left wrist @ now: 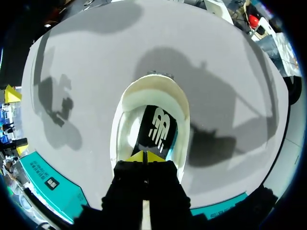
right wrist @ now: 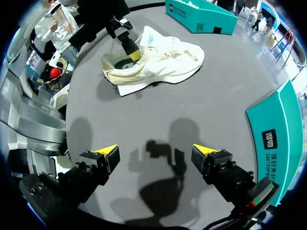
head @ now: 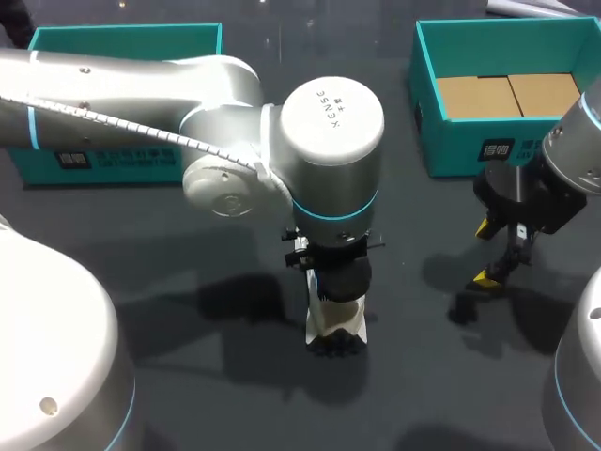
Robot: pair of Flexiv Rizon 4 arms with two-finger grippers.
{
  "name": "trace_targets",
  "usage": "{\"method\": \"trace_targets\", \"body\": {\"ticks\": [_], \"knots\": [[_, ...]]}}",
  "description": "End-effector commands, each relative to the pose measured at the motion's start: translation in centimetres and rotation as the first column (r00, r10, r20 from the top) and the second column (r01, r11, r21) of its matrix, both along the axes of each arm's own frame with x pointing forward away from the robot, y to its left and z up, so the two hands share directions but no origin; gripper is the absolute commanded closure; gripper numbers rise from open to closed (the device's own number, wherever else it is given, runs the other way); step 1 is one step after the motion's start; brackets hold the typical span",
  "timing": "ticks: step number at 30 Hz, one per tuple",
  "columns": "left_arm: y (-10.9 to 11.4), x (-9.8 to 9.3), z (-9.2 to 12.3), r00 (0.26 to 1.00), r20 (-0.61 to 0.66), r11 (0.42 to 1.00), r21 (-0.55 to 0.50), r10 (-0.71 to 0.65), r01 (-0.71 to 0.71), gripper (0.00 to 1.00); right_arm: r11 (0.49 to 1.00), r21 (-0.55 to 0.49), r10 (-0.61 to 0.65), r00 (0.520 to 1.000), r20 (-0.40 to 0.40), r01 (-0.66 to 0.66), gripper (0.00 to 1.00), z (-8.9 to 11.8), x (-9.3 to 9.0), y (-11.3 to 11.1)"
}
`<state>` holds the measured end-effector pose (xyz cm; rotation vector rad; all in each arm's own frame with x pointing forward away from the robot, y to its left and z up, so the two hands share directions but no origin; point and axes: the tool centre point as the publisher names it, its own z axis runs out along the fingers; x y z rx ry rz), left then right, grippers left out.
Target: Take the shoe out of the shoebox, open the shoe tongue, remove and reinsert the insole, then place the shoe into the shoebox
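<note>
You're in the insole step. The shoe (head: 335,329) is out of the box and sits sole-down near the middle of the table (head: 235,395), and your L gripper (left wrist: 145,156) is down inside its heel opening. The yellow tips are pressed together, no gap showing, over the forward part of the black insole (left wrist: 158,127), which lies flat in the shoe. Can't tell whether the insole's edge is nipped btw them or they're only touching it, so it's either pull-out or seat-in; the views don't settle which. R gripper (right wrist: 155,152) hangs over bare table w/ fingers spread wide, holding nothing. It's well apart from the shoe and near the shoebox (head: 451,141), which sits at the far right w/ cardboard in it. Next move, IMO: if removing, you need a sure pinch on the insole's heel edge, then lift up and back. Bring the R gripper in to pin the shoe, since nothing holds it down and it'll probably ride up w/ the insole. If seating, press the heel end flat, then back straight out.
</note>
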<state>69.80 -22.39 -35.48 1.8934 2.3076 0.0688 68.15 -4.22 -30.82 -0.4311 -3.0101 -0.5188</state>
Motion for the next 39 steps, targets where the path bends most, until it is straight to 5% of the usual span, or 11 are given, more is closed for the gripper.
{"method": "trace_targets", "body": {"ticks": [1, 18, 26, 39], "knots": [[-0.8, 0.6, -0.6, 1.000, -0.015, 1.000, 0.011, -0.007, 0.007, 0.95, 1.000, -0.001, -0.001, 1.000, 0.003, 0.001, 0.00, 0.0, -0.2, 0.0], [0.3, 0.2, 0.0, 0.999, -0.006, 0.999, 0.027, -0.039, 0.039, 0.50, 1.000, -0.001, -0.001, 1.000, 0.003, 0.001, 0.00, 0.0, -0.2, 0.0], [0.5, 0.8, -0.1, 0.998, -0.037, 0.998, 0.049, -0.049, 0.051, 0.02, 1.000, -0.001, -0.001, 1.000, 0.003, 0.001, 0.00, 0.0, -0.2, 0.0], [-0.3, 0.4, 0.3, 0.992, -0.090, 0.995, 0.026, -0.094, 0.097, 0.00, 1.000, -0.001, -0.001, 1.000, 0.003, 0.001, 0.00, 0.0, -0.2, 0.0]]}}
